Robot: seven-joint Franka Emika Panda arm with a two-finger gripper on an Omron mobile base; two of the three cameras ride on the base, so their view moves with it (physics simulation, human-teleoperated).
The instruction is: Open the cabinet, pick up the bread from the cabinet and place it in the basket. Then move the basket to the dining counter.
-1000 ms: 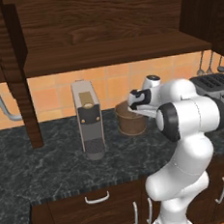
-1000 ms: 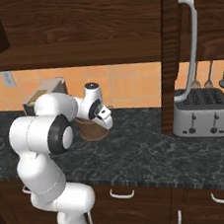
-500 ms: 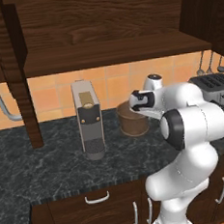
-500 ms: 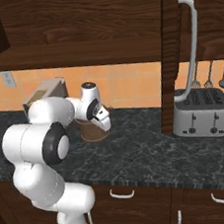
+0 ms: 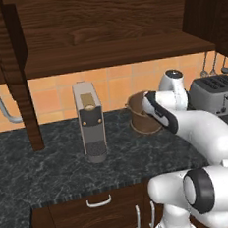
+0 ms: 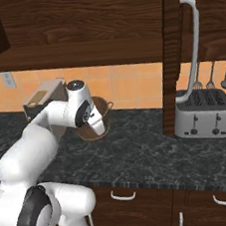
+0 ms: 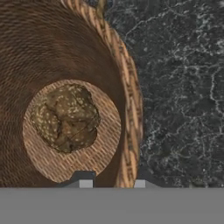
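The round woven basket (image 5: 142, 119) (image 6: 104, 115) is held just above the black granite counter (image 5: 47, 167), right of the coffee machine. Inside it, on the woven bottom, lies the brown seeded bread (image 7: 65, 118). My gripper (image 5: 145, 102) (image 6: 97, 122) (image 7: 112, 183) comes down on the basket's right rim (image 7: 127, 131), one fingertip inside the wall and one outside, shut on it. Above, the dark wood cabinet (image 5: 115, 51) is open, its shelf bare, with the left door (image 5: 18, 71) and right door (image 6: 177, 52) swung out.
A grey coffee machine (image 5: 89, 121) (image 6: 41, 96) stands close to the basket's left. A silver toaster (image 5: 215, 94) (image 6: 203, 116) sits to the right under the open door's long handle (image 6: 193, 45). Utensils (image 6: 212, 77) hang on the orange tiled wall. Lower cabinet handles (image 5: 99, 202) run along the front.
The arm's elbow has swung down and toward the camera while the hand stayed at the basket's rim. The basket looks slightly higher than one second ago.
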